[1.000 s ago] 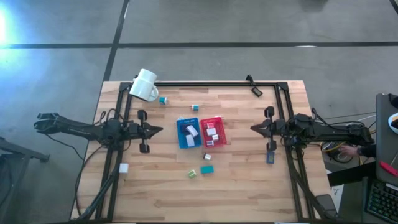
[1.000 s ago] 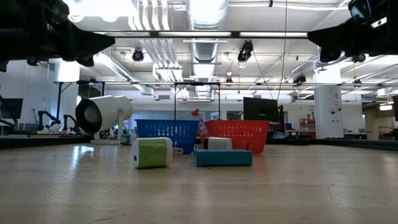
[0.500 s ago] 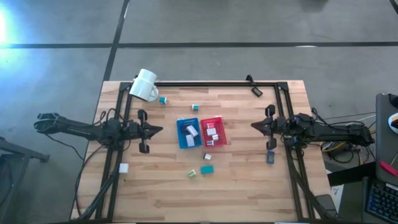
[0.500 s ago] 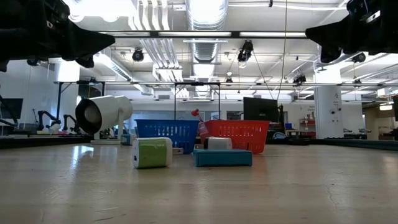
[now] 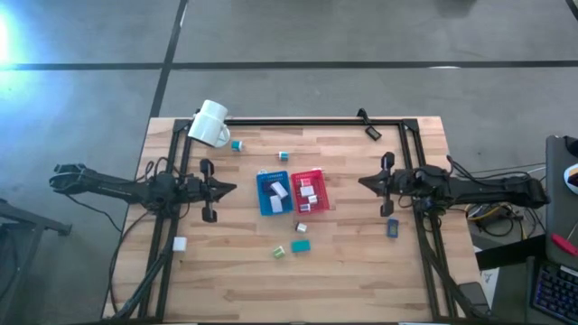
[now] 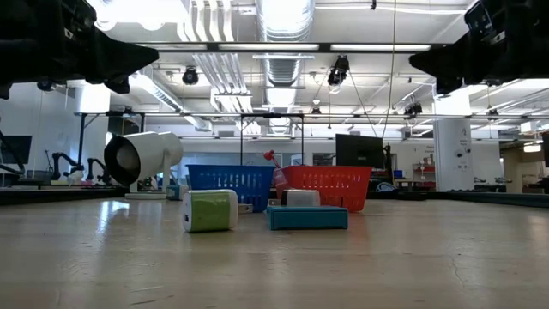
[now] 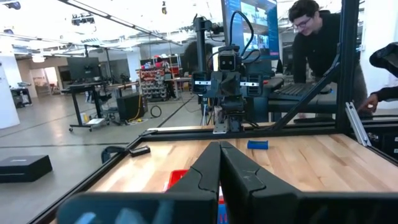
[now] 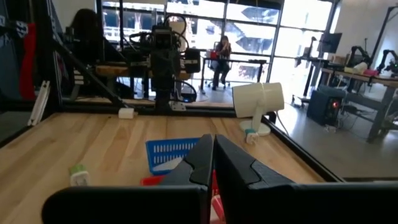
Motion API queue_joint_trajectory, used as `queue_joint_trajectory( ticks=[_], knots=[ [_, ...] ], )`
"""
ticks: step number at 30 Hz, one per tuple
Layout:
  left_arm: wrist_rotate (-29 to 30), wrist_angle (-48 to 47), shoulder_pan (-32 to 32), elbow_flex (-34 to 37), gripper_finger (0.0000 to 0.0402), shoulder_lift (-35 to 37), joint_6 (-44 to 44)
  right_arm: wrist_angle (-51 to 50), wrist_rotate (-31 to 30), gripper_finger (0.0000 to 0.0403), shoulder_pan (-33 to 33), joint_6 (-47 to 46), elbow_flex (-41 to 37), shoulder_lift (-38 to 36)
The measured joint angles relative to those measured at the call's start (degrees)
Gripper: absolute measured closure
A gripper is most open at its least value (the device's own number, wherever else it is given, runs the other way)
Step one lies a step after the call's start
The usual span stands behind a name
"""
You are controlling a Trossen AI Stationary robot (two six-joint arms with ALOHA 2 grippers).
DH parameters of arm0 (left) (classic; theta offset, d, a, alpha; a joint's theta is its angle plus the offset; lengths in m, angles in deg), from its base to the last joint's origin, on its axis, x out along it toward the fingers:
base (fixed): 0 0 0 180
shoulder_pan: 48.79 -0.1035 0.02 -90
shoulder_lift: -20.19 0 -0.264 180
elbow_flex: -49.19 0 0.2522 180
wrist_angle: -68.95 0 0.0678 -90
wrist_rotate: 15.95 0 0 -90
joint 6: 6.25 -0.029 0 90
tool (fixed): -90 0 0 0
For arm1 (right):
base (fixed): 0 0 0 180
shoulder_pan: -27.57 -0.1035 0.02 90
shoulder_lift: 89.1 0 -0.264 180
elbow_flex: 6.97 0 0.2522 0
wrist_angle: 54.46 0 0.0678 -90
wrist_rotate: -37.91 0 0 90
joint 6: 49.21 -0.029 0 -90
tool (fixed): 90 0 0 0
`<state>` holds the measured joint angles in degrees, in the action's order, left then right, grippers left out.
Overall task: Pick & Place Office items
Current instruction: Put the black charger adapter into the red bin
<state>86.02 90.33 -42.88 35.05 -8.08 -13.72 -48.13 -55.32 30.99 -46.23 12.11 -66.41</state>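
Note:
The office items lie scattered on the wooden table: a green block (image 5: 280,252) (image 6: 210,210), a teal block (image 5: 301,245) (image 6: 306,217), a small white piece (image 5: 299,227), two teal pieces (image 5: 237,144) (image 5: 283,156), a white block (image 5: 179,243) and a dark blue one (image 5: 392,228). More pieces sit inside the blue tray (image 5: 263,200) and the red tray (image 5: 321,192). My left gripper (image 5: 233,188) (image 7: 219,149) hovers shut left of the trays. My right gripper (image 5: 361,183) (image 8: 213,140) hovers shut to their right. Both are above the table, holding nothing.
A large white lamp-like device stands on its base at the far left corner. A dark clip (image 5: 371,133) lies near the far rail. A black frame (image 5: 298,121) runs along the far and side edges. People show beyond the table in the wrist views.
My right arm has reached a little toward the table's left, bringing its shut gripper nearer the red tray and slightly toward the far edge. My left arm has kept still, and no item has moved.

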Motion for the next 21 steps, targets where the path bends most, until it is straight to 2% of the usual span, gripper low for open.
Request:
queue_joint_trajectory(
  ticks=[15,21],
  knots=[
    [0.0,0.0,0.0,0.0,0.0397,0.0,-3.5,1.8,0.1,0.0392,0.0,0.1,0.0,2.5],
    [0.0,2.0,0.0,0.0,0.0395,0.0,0.4,4.1,0.1,0.0392,0.0,0.0,0.0,2.7]
  ],
)
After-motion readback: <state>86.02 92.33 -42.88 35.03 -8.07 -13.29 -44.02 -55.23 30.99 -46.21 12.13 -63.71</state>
